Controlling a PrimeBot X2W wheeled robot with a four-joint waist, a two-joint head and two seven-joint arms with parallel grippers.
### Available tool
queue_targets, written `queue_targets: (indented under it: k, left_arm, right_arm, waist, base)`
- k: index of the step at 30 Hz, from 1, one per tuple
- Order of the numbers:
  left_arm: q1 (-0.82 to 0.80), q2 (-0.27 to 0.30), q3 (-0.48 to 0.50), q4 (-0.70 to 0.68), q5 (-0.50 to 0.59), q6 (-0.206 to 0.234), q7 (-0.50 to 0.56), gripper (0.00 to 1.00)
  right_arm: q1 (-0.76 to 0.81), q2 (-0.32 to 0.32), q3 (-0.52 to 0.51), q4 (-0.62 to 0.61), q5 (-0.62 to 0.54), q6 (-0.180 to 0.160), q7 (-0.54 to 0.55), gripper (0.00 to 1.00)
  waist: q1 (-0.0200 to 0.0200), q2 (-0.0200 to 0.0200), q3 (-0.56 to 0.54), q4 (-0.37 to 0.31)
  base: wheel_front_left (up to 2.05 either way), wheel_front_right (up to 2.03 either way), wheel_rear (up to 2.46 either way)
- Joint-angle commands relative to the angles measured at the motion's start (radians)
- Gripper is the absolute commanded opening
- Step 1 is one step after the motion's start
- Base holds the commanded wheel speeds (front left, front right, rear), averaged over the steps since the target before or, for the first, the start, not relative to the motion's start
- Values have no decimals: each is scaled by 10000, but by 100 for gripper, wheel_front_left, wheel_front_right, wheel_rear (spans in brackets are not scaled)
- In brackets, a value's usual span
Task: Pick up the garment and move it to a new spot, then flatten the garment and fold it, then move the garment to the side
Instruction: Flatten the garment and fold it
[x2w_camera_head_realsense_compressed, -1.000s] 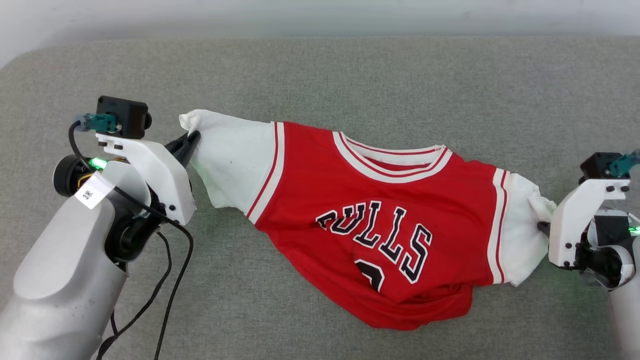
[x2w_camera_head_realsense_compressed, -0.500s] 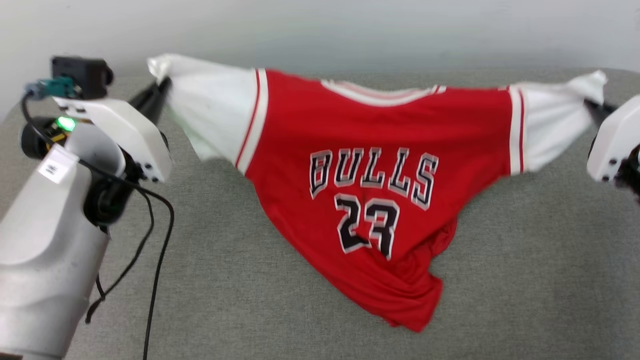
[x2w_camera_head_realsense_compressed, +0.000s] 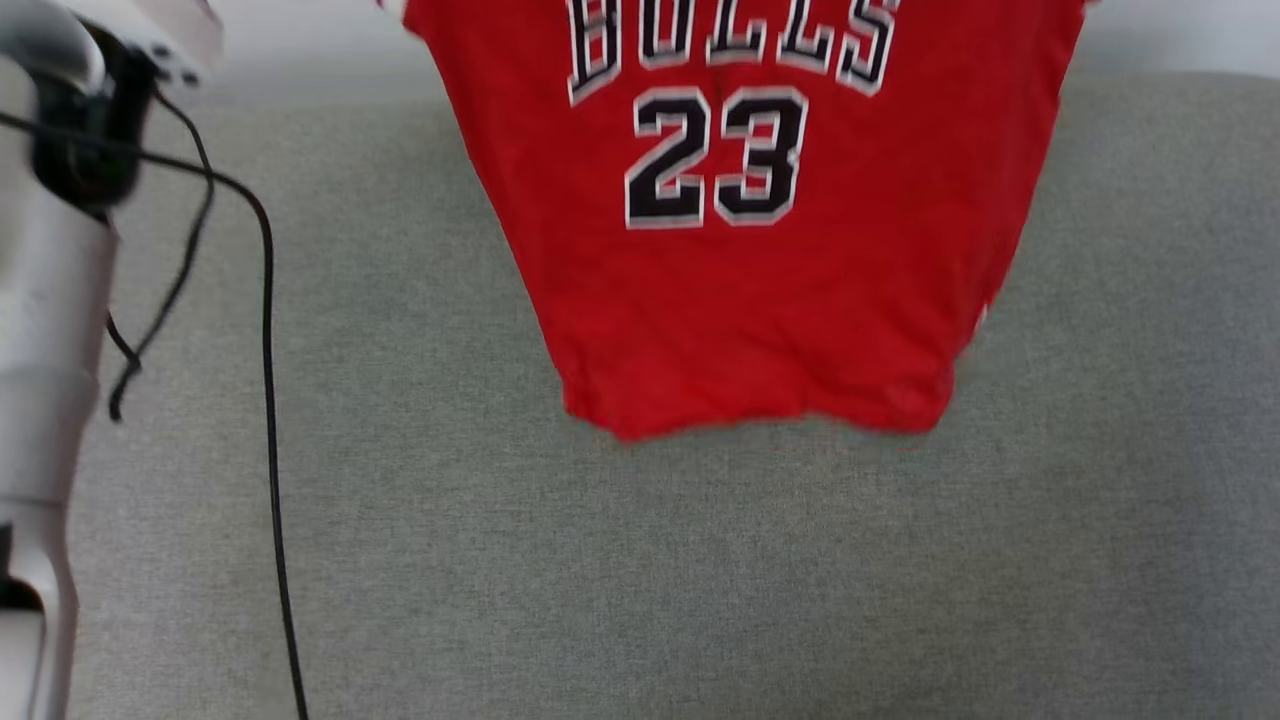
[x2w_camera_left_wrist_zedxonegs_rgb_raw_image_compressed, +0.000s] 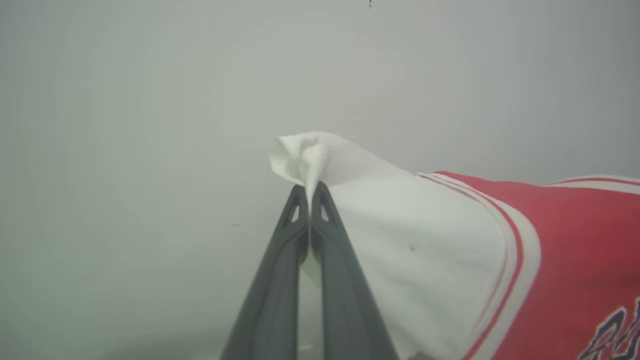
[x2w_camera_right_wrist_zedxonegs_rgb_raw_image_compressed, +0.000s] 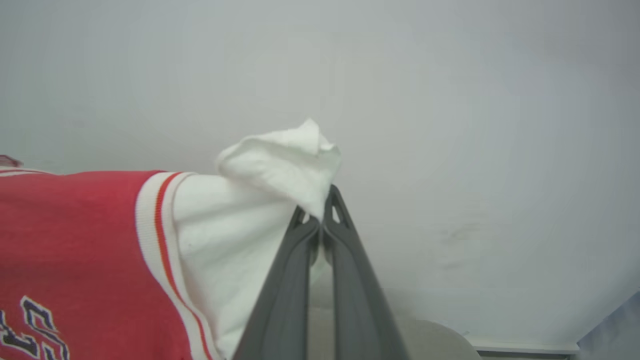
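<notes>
Garment (x2w_camera_head_realsense_compressed: 750, 300) is hanging in the air above a grey fabric-covered table top. Its soft red knit is showing "BULLS 23" in black edged with white, with the hem pointing down and the long axis running sleeve to sleeve. Left gripper (x2w_camera_left_wrist_zedxonegs_rgb_raw_image_compressed: 310, 187) is pinching one bunched white sleeve tip, and right gripper (x2w_camera_right_wrist_zedxonegs_rgb_raw_image_compressed: 322, 200) is pinching the other, fingers pressed together on cloth.
</notes>
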Motion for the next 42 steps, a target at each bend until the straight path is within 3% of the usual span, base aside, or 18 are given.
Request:
queue_targets:
  k: [1,16,25,34,42]
  left_arm:
    - [-666,34,65,315,168,-41,-337,0]
    - [-4168,595,110,1851,726,-216,-1286,0]
    - [-4462,509,10,2803,400,-419,-1491,0]
    - [-3314,36,-469,2853,-637,-471,-1652,0]
    - [-530,17,-1150,1826,-1874,-474,-1709,0]
  right_arm:
    - [-704,-61,121,234,-112,-10,-288,0]
    - [-4665,58,662,1811,-316,-12,-1732,0]
    - [-5460,551,1337,3269,230,-10,-2596,0]
    - [-4785,730,2405,4593,1267,-10,-3388,0]
    - [-2195,387,3389,4613,2522,-10,-3903,0]
  waist:
    - [0,0,449,-91]
    - [0,0,2120,-428]
    - [0,0,3385,-543]
    - [0,0,3581,-316]
    - [0,0,2626,2]
  base:
    - [0,0,0]
    - [0,0,0]
    - [0,0,0]
    - [0,0,0]
    - [0,0,0]
